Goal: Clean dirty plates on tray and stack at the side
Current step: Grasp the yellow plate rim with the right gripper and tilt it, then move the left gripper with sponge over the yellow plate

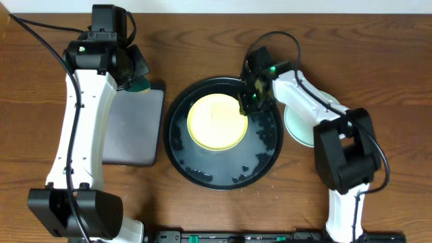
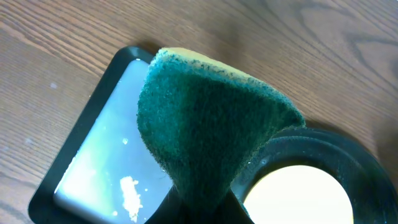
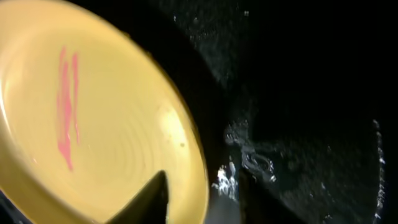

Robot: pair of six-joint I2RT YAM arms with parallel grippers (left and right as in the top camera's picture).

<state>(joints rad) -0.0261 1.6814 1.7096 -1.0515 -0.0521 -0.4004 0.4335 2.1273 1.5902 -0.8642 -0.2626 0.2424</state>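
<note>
A: Where is our dirty plate?

B: The yellow plate lies flat in the black tray, left of its centre in the overhead view, with a red smear on its face. It is round, so no long axis guides us.

A: Which gripper is nearer?

B: The right gripper, at the plate's upper right rim. One finger sits over the inner face; the other is lost against the dark tray, so we cannot tell whether it pinches the rim.

A: And our sponge?

B: The left gripper is pressed together on the green sponge, well apart at upper left, over the top corner of the grey tray. The plate lies right and down from it.

A: Anything in our way?

B: We judge only the black tray's raised rim. The mint plate lies outside it, on the right.
</note>
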